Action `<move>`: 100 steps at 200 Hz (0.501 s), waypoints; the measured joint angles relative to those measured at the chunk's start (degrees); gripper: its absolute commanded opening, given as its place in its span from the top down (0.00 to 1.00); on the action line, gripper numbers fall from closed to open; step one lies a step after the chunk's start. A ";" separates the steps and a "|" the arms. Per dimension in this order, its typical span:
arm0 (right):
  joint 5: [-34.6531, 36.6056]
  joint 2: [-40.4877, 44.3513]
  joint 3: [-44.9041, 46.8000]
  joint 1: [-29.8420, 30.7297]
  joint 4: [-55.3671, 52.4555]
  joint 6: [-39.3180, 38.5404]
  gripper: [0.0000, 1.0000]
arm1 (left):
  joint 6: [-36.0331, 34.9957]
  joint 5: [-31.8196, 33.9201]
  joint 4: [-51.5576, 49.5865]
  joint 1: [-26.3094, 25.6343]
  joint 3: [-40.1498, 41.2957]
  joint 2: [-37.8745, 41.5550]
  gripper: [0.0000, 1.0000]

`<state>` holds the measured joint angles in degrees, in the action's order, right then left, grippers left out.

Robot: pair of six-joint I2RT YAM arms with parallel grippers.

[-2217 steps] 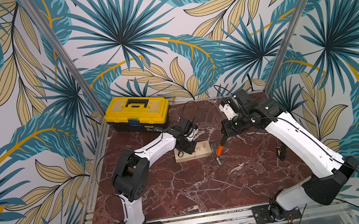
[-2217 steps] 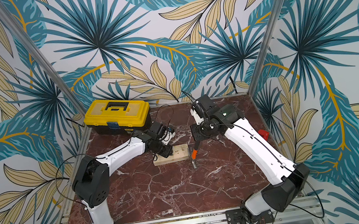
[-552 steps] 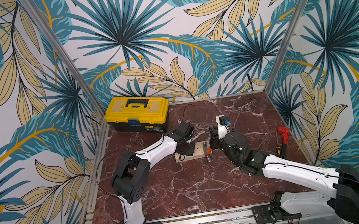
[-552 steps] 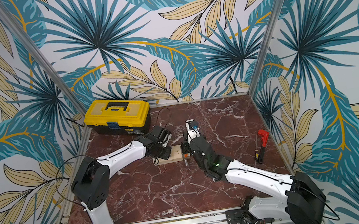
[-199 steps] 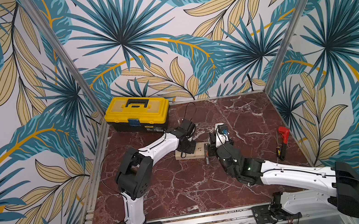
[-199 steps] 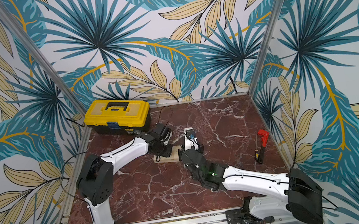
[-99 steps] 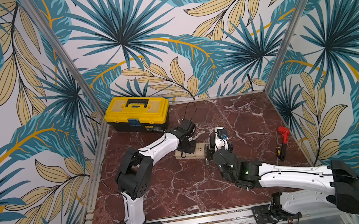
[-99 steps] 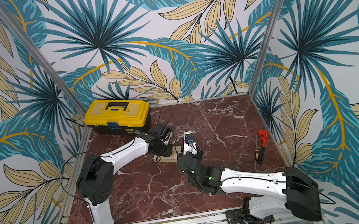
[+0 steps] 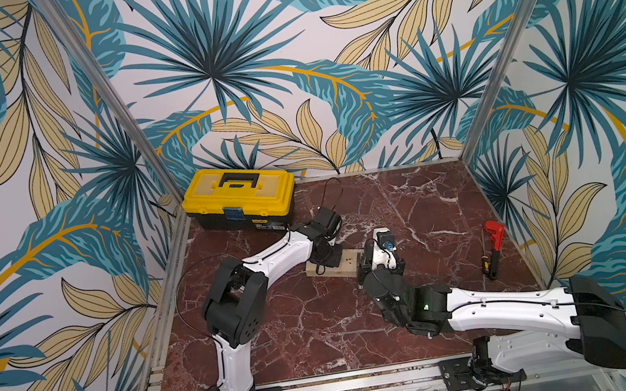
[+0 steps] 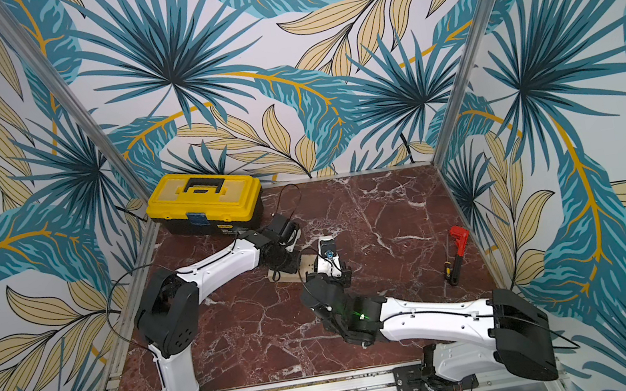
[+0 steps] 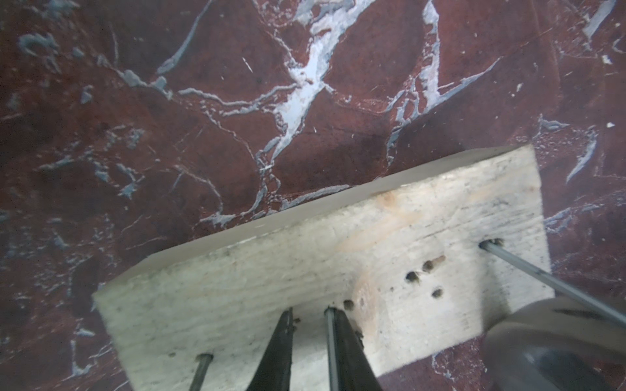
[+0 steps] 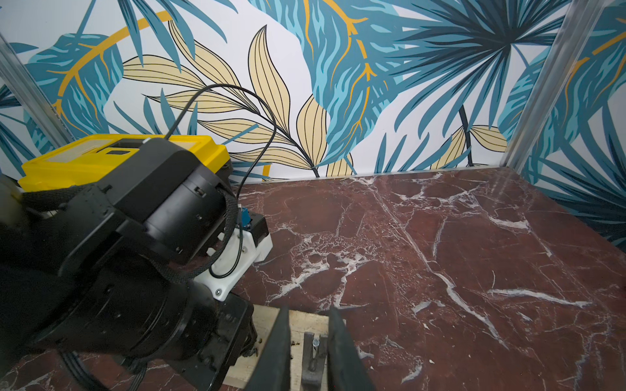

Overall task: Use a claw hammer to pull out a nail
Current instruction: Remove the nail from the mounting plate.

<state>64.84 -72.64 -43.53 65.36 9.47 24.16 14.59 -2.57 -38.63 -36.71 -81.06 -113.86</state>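
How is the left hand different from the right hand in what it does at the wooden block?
The left hand holds no tool, its fingertips set on top of the wooden block; the right hand grips the claw hammer. The left hand's fingers stand slightly apart; the right hand is shut on the hammer. Both have two black fingers and are at the same block.

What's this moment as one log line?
left jaws: apart, on wood block | right jaws: shut on hammer | hammer: hooked on nail | nail: in block

Yellow toolbox, red-headed tool, marble tabletop
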 measured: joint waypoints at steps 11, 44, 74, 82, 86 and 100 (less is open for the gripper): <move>0.52 -0.26 -0.20 0.28 -0.33 0.28 1.00 | 0.00 0.02 -0.02 0.00 0.00 0.00 0.81; 2.45 -1.60 -1.31 1.64 -1.95 0.94 1.00 | 0.00 -0.07 -0.04 0.00 0.00 0.00 0.81; 5.03 -3.39 -2.45 3.39 -3.52 1.95 1.00 | -0.02 -0.13 -0.17 0.00 -0.02 0.00 0.81; 5.73 -3.82 -2.69 3.80 -3.89 2.40 1.00 | -0.02 -0.17 -0.28 0.00 -0.07 0.00 0.81; 5.95 -3.96 -2.80 3.96 -4.02 2.49 1.00 | -0.02 -0.20 -0.33 0.00 -0.11 0.00 0.81; 6.88 -4.37 -3.06 4.55 -4.81 3.32 1.00 | 0.00 -0.22 -0.48 0.00 -0.20 0.00 0.81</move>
<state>71.72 -77.01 -46.59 69.91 4.67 27.49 14.59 -2.79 -39.11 -36.71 -81.25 -113.86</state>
